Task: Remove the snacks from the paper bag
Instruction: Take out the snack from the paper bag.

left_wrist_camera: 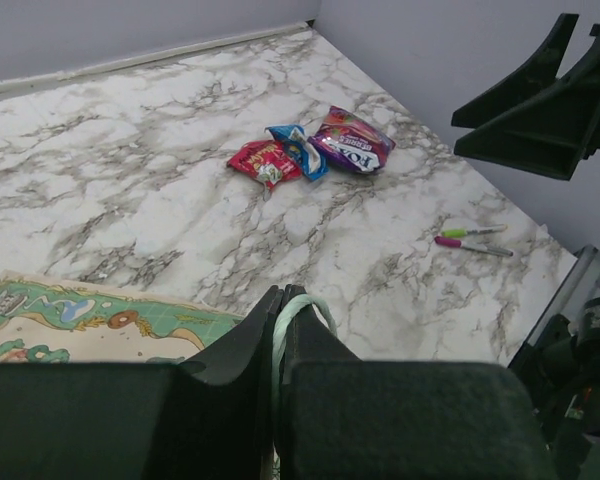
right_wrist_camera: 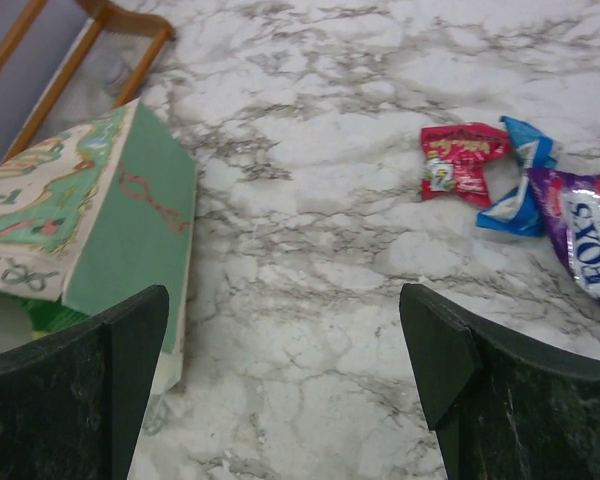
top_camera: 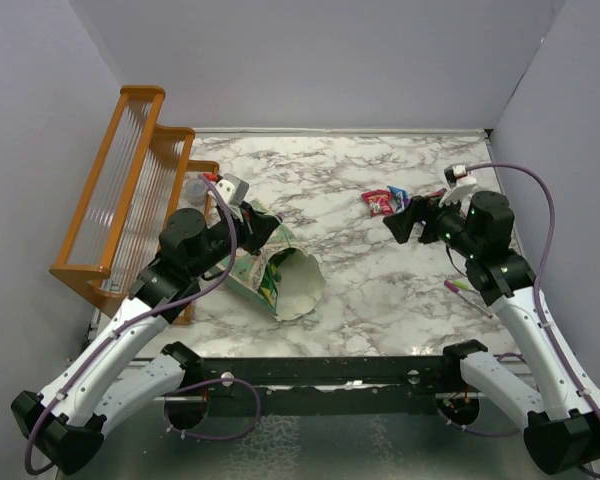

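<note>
The pale-green paper bag (top_camera: 280, 278) lies on its side left of centre, its white mouth facing the near edge. My left gripper (top_camera: 263, 228) is above its upper edge. In the left wrist view the gripper (left_wrist_camera: 282, 296) is shut on the bag's thin loop handle (left_wrist_camera: 308, 303). Three snacks lie together on the marble at the back right: red (left_wrist_camera: 265, 162), blue (left_wrist_camera: 298, 150) and purple (left_wrist_camera: 352, 140). My right gripper (top_camera: 408, 218) is open and empty just in front of them (top_camera: 385, 200). In the right wrist view the gripper (right_wrist_camera: 282, 310) hangs over bare marble between the bag (right_wrist_camera: 80, 210) and the snacks (right_wrist_camera: 460, 160).
An orange wooden rack (top_camera: 130, 190) stands along the left wall beside the bag. Two thin pens (top_camera: 460, 286) lie on the right near my right arm, and they also show in the left wrist view (left_wrist_camera: 470, 238). Grey walls close off the back and sides.
</note>
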You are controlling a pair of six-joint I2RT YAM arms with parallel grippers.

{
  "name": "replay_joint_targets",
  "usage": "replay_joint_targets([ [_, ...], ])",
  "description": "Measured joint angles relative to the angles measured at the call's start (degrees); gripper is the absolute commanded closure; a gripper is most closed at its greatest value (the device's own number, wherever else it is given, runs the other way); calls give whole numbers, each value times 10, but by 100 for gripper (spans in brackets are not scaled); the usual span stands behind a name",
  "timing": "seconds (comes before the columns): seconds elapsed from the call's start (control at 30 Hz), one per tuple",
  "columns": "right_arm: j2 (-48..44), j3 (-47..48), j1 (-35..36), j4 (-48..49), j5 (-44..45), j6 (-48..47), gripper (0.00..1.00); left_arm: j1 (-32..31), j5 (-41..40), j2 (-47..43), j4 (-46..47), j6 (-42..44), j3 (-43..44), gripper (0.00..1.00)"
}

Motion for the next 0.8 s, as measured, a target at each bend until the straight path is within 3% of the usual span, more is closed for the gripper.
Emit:
replay_joint_targets([
  [0.13,8,-1,0,13,-105,6,1,0,9,-3,0,-33,1,100],
  [0.3,15,-65,46,116,-225,75,3,0,13,1,-13,-62,20,100],
  [0.53,96,-38,295,152,-193,96,23,0,11,0,-48,-75,39,100],
  [0.8,191,-6,459,198,-70,47,32,0,-5,-5,-99,-68,75,100],
])
